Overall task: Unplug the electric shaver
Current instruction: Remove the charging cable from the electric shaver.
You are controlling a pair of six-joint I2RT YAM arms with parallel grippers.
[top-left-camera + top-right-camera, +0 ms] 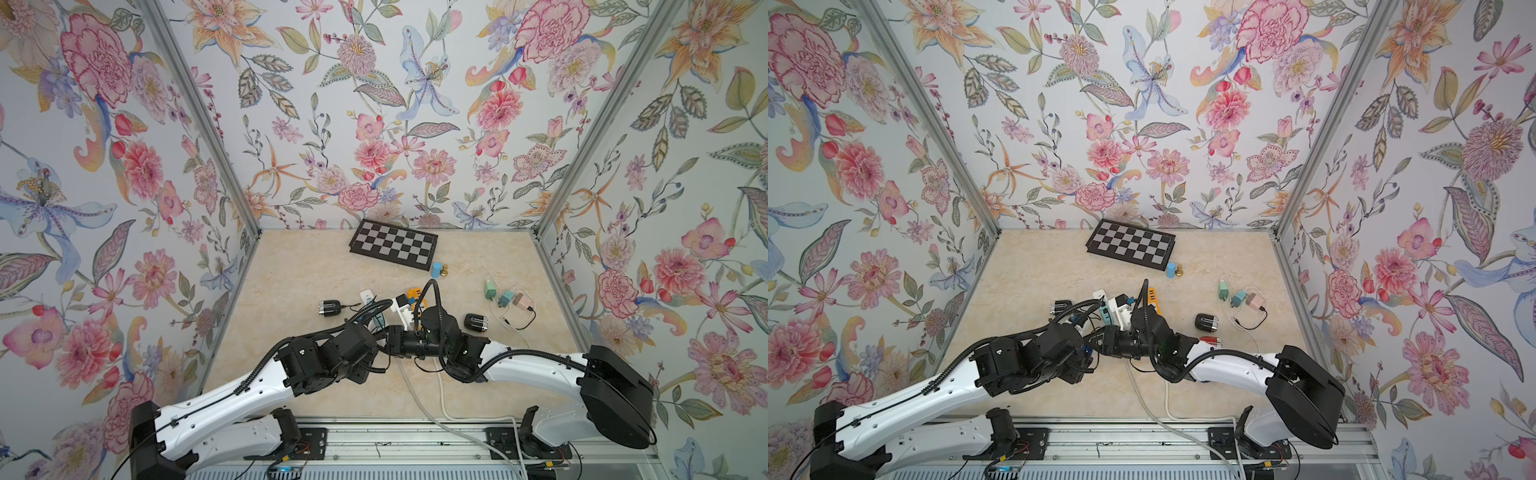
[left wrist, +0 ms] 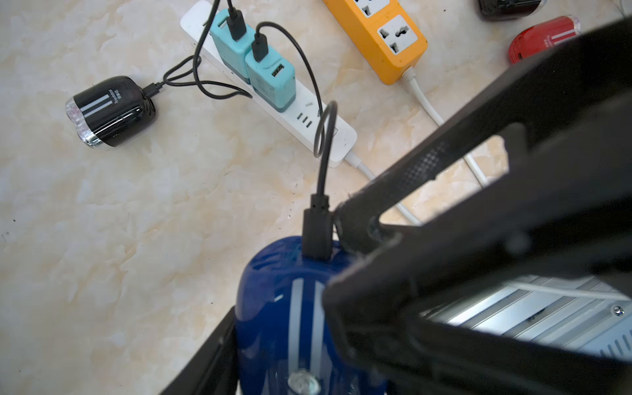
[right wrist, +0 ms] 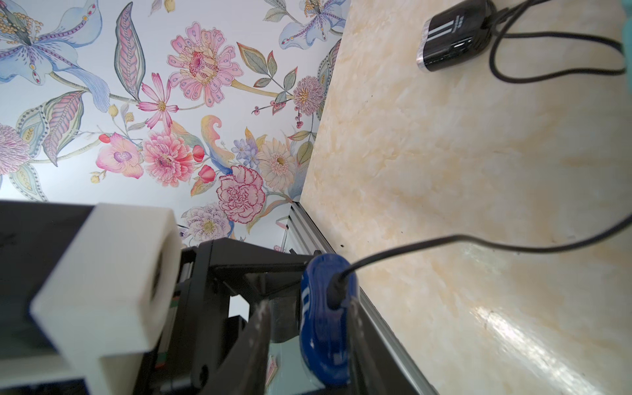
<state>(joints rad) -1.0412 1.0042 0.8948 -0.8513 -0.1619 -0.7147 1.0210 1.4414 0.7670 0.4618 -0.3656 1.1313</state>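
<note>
Left gripper clamped on blue shaver, above the counter at near centre; plug seated in its end.

Right gripper part open astride the black plug: one finger against it, a gap on the other side. Cable loops away to a teal charger in the white strip. Black shaver far left, also corded. Orange strip right of the white.
</note>
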